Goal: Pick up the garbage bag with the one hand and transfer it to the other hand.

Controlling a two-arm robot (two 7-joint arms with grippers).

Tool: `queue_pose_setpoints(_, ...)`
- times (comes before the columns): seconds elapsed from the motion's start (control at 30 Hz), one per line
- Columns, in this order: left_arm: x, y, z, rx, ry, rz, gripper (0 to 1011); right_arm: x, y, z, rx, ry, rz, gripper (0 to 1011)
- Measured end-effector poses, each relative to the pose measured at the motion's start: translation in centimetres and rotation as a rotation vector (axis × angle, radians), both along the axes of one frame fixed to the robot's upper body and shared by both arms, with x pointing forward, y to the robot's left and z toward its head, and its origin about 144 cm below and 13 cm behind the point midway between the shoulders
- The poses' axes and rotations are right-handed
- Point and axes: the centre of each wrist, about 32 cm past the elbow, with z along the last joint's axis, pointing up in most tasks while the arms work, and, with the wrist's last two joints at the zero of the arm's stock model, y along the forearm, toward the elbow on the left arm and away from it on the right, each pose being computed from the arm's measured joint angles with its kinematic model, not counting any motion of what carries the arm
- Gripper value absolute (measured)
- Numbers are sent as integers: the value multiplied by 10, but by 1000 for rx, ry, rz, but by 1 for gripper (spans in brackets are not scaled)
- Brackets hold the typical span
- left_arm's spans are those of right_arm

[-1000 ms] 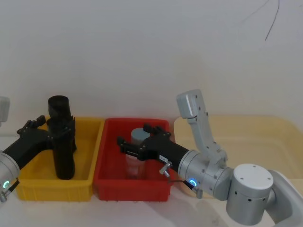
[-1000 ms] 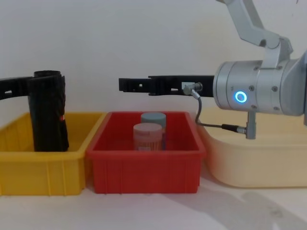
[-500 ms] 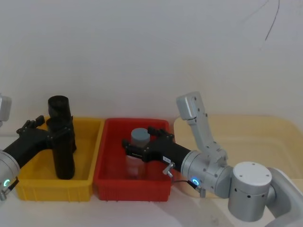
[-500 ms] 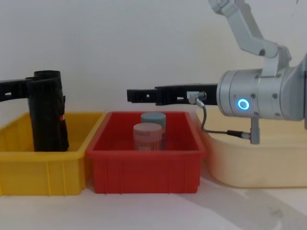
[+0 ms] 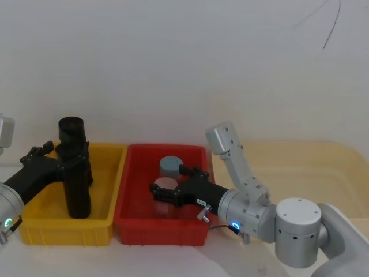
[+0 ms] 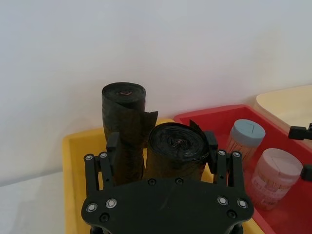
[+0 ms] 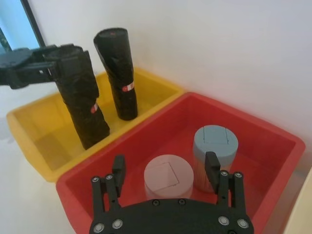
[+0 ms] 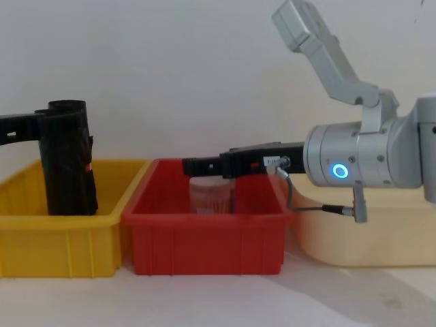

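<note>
Garbage bag stands upright in the yellow bin, at about 9 o'clock in the head view. The left gripper straddles it, fingers open. A second black roll stands just behind. The right gripper, fingers spread apart, hangs over the pink-lidded jar in the red bin, beside a blue-lidded jar.

No legible text, brand or number anywhere. Small red-and-white label on each black roll in the yellow bin, print too small to read. Small white tag on the right gripper's body, characters unreadable. Jar lids plain.
</note>
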Motion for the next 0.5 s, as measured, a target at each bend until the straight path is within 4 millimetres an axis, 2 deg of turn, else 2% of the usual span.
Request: queue_pose_setpoints(0.5,0,0,0,2,1,2,1000,13,1,-7,-43,15,11,999)
